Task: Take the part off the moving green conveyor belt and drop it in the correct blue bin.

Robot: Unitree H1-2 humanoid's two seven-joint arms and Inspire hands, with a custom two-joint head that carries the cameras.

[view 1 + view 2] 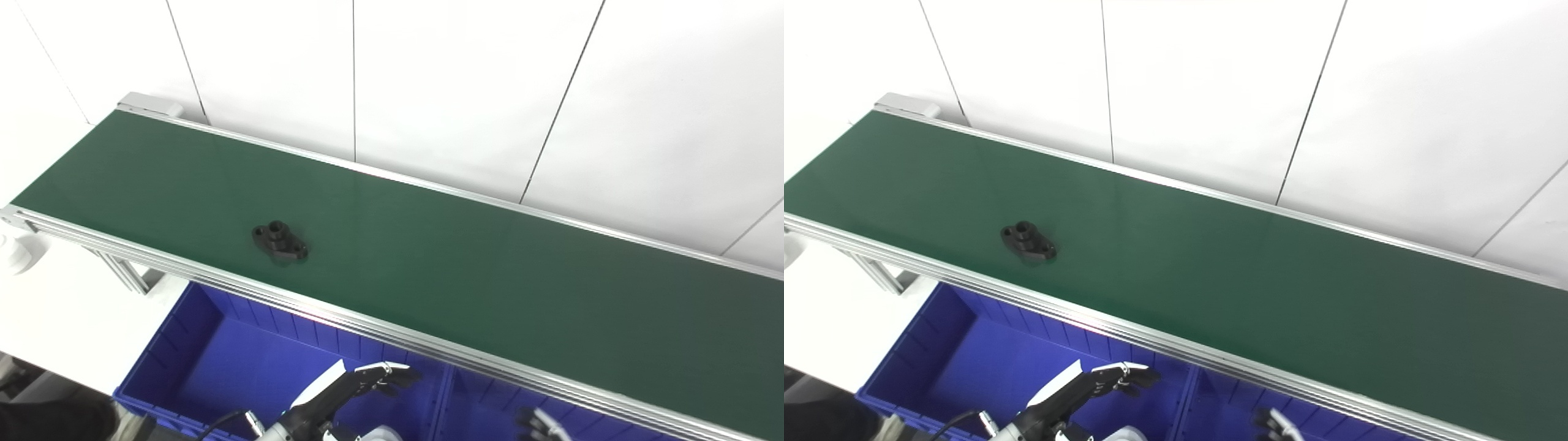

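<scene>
A small black flanged part (280,241) with a raised hub lies on the green conveyor belt (465,269), left of centre and near the front rail. My left hand (355,392) hovers low over the left blue bin (202,367), below the belt and apart from the part, with fingers spread and nothing held. Only the fingertips of my right hand (539,425) show at the bottom edge over the right blue bin (490,410); they look apart and hold nothing that I can see.
An aluminium rail (367,327) runs along the belt's front edge, above the bins. A divider wall (444,398) separates the two bins. White wall panels stand behind the belt. A belt support leg (125,275) stands at the left.
</scene>
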